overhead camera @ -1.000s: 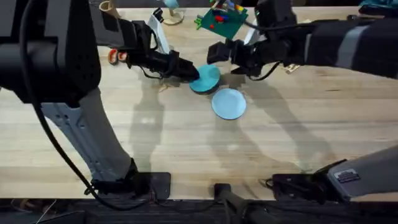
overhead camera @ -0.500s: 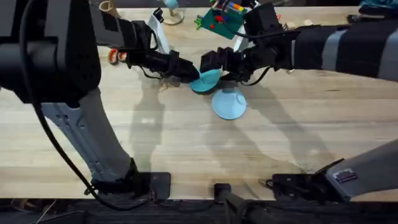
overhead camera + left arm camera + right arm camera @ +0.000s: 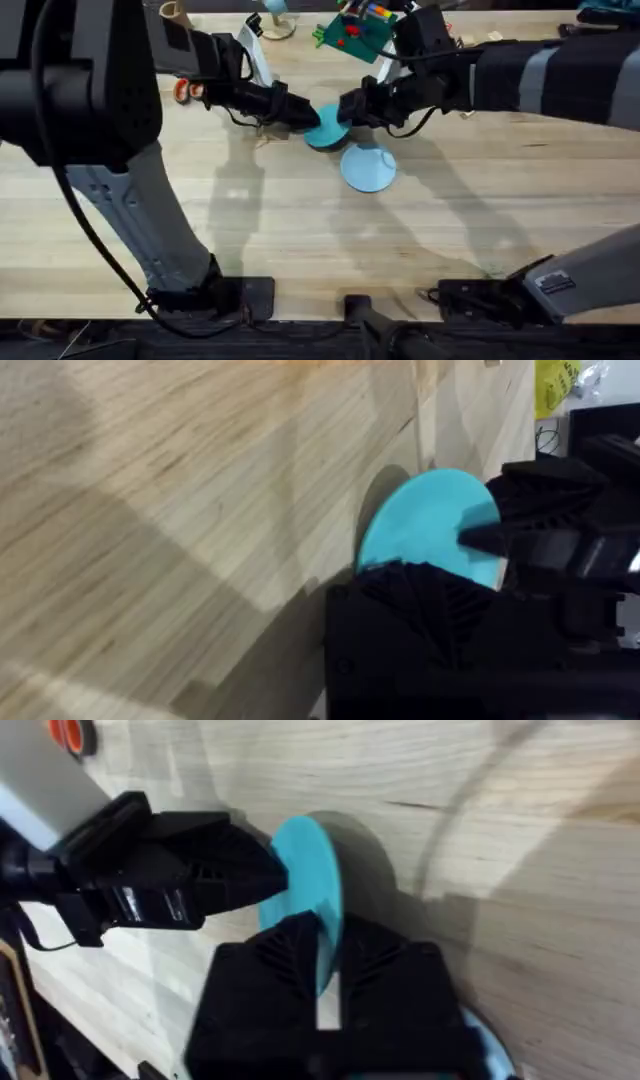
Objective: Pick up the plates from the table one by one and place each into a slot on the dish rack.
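**Teal plate held between both hands**

The teal plate [image 3: 330, 127] is gripped on edge above the worktop [image 3: 300, 230], clamped at opposite rims by the left hand [image 3: 303, 118] and right hand [image 3: 352, 108]. The pale blue plate [image 3: 368, 167] lies flat just beside. The dish rack is not identified.

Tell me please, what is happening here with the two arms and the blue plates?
Both arms meet at the teal plate near the far middle of the table. The left gripper grips one edge of it and the right gripper closes on the opposite edge, so the plate stands tilted off the wood. It looks like a handover or a joint lift. The pale blue plate lies flat just in front, untouched.
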Available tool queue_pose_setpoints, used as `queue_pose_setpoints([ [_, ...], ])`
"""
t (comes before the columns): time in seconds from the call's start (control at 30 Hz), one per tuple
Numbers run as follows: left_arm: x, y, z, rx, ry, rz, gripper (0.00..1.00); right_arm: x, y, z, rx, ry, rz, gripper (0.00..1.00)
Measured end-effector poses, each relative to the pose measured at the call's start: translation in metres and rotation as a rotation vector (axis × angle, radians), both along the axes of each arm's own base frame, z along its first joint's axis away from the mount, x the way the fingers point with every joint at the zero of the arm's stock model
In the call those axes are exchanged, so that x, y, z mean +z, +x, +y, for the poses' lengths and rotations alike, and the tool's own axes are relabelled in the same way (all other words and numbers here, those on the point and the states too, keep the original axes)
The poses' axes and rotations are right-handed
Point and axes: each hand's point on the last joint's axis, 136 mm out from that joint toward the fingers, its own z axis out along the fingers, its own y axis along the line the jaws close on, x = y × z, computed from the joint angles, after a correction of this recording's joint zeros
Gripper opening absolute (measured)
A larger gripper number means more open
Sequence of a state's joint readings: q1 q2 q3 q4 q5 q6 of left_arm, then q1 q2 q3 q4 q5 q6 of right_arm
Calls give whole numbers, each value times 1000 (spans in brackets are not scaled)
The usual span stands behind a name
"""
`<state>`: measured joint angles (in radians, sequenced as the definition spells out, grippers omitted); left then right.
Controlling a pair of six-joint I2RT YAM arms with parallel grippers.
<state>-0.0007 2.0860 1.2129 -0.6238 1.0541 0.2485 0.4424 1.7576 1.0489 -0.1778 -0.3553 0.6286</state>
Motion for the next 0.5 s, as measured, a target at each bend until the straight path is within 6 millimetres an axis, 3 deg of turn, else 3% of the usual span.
queue_pose_setpoints([
  [0.1,0,0,1,2,-1,1,41,2,2,-1,-4,7,-4,38],
  [0.5,1,0,1,3,-9,4,40,3,2,-1,18,7,-14,31],
])
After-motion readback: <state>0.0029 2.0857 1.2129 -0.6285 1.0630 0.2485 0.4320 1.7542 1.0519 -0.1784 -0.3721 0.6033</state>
